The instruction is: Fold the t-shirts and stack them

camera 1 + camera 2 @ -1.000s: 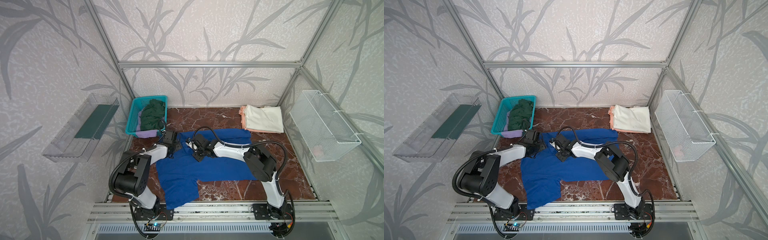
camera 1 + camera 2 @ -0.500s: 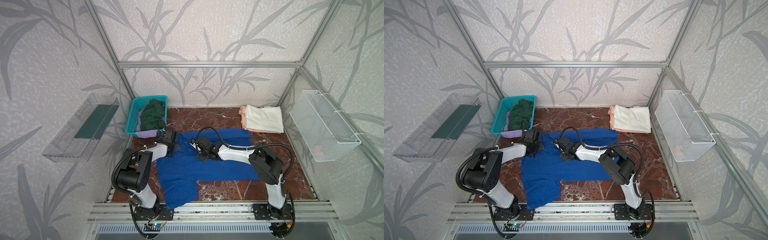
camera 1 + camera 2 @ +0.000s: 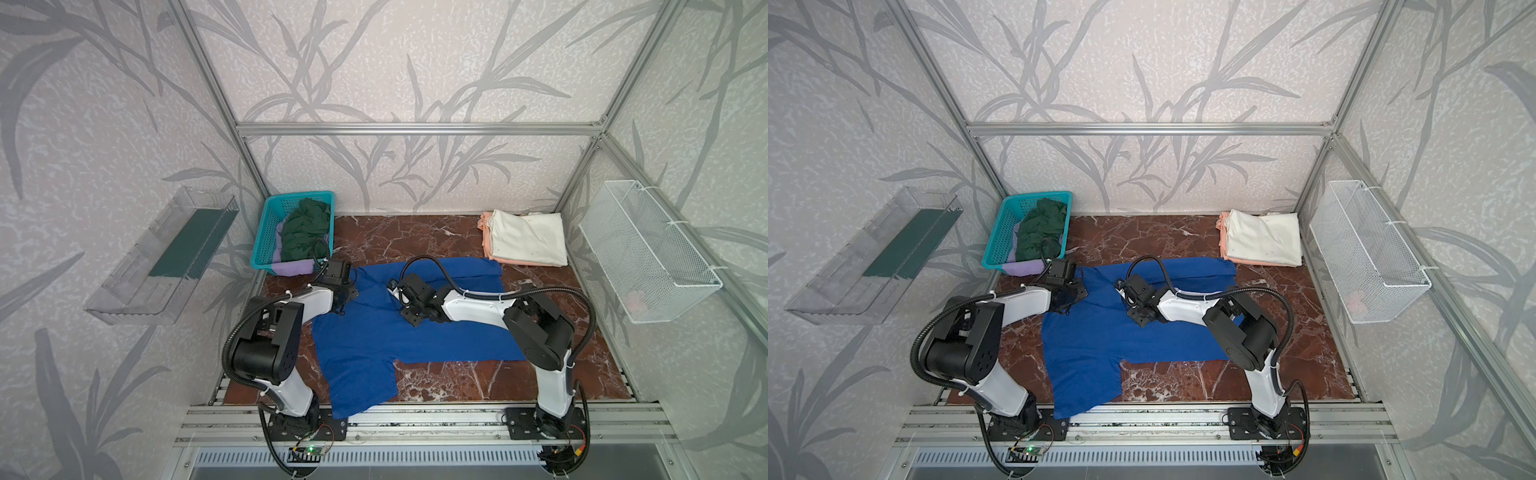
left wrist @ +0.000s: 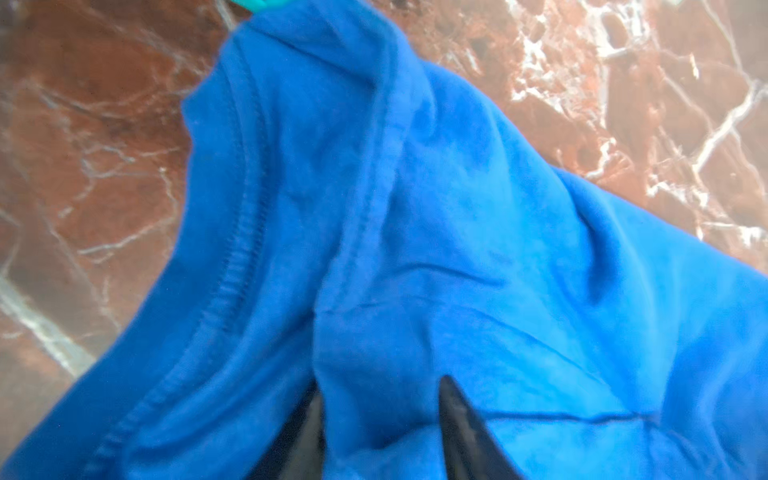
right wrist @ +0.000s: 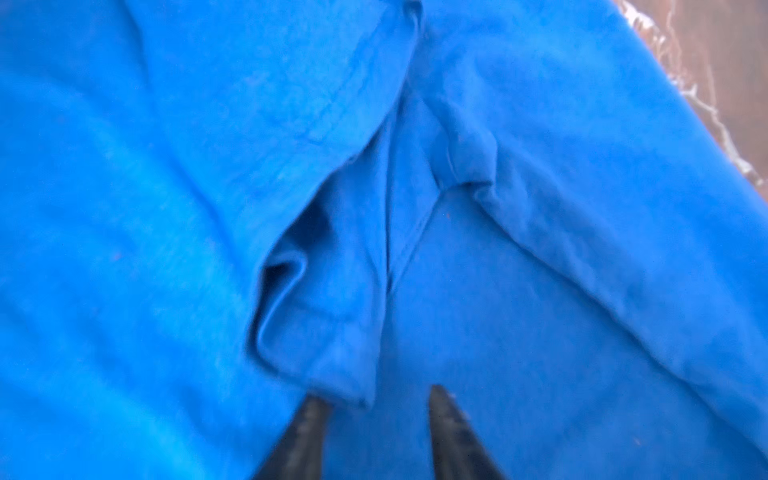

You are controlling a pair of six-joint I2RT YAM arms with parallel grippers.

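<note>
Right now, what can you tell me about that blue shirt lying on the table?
The blue t-shirt is soft royal-blue cloth with stitched hems, no print showing. It lies spread, wrinkled, on the red marble table; one flap overhangs the front edge. The left gripper and right gripper sit over its creases, jaws apart.

Wrist views blurry; left fingers [image 4: 465, 436] and right fingers [image 5: 449, 436] cropped by frame edge, blue t-shirt [image 4: 457, 249] overruns both frames; lavender t-shirt [image 3: 291, 268] mostly buried under green t-shirt [image 3: 305, 232], peach t-shirt [image 3: 486, 241] mostly under cream t-shirt [image 3: 528, 239]; pink blob [image 3: 634, 300] in wire basket [image 3: 648, 232]: too small to tell.
</note>
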